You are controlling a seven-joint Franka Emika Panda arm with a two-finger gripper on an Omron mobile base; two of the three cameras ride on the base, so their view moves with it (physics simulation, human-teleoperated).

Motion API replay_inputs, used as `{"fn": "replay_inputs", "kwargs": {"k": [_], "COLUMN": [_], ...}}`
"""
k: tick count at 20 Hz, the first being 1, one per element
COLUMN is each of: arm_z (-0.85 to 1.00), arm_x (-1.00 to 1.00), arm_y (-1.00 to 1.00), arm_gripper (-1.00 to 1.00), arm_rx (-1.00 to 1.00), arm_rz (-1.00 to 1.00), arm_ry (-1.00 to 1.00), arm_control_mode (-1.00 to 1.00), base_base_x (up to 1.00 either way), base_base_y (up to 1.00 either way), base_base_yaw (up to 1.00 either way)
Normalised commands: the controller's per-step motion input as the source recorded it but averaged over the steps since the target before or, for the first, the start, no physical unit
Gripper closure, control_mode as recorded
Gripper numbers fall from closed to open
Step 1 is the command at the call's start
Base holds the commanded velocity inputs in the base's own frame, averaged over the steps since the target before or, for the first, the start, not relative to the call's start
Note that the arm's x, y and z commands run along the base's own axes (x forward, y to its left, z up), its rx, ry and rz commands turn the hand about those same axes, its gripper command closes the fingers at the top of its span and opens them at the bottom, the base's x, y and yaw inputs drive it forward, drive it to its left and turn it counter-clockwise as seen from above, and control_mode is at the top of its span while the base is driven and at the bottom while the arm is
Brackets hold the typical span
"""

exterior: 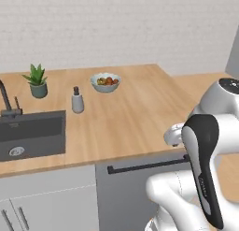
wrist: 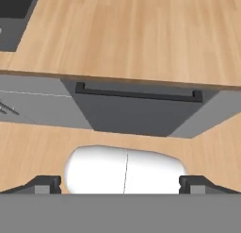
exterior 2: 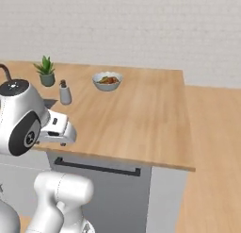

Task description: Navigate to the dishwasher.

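Dishwasher (wrist: 136, 109) straight ahead of spread fingers (wrist: 47, 184), apart.

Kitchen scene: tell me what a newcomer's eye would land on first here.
Probably the broad wooden counter, with the dark grey dishwasher and its long black handle set under its front edge, straight ahead of the open gripper. Next come the fruit bowl and potted plant near the wall, and the dark sink at the left.
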Motion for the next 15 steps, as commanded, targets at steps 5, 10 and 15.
{"fn": "replay_inputs", "kwargs": {"k": [5,10,15], "arm_z": [0.0,0.0,0.0], "arm_x": [0.0,0.0,0.0], "arm_y": [0.0,0.0,0.0], "arm_gripper": [-1.0,-1.0,-1.0], "arm_rx": [0.0,0.0,0.0], "arm_rz": [0.0,0.0,0.0], "arm_ry": [0.0,0.0,0.0], "arm_control_mode": [1.0,1.0,1.0], "base_base_x": [0.63,0.61,0.32], "base_base_y": [-0.68,-0.28,0.0], "base_base_yaw": [0.18,0.02,0.0]}}
